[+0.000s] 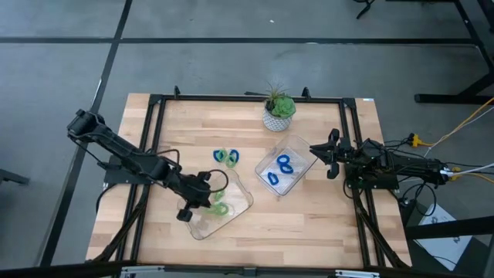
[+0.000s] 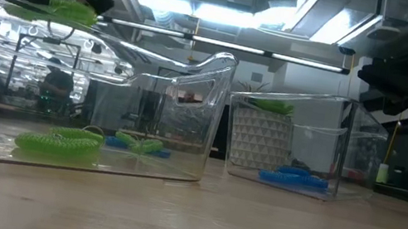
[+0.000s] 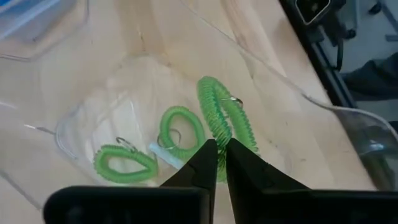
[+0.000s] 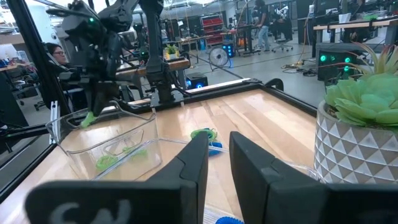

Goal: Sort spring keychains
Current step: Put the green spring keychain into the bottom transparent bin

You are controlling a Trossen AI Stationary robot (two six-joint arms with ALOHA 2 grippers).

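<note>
Light wooden tabletop (image 1: 309, 212) in a black frame, grey floor around it; the low view shows a lit workshop behind. Left claw (image 3: 216, 155) is closed on a green spring keychain (image 3: 225, 118) above the clear tray (image 1: 241, 202) near the front edge, which holds two more green ones (image 3: 124, 164). Blue keychains (image 1: 285, 164) lie in a second tray (image 1: 302, 148) toward the right edge. Loose keychains (image 1: 226, 157) lie mid-tabletop, their count unclear. Right claw (image 4: 215, 163) hovers near the right edge, fingers slightly apart. Potted plant (image 1: 279, 112) at the back edge.

Two dark, jointed robot arms, each tipped with a black two-fingered hand, left (image 1: 202, 194) and right (image 1: 323, 154), trailed by black, yellow and orange cables.
</note>
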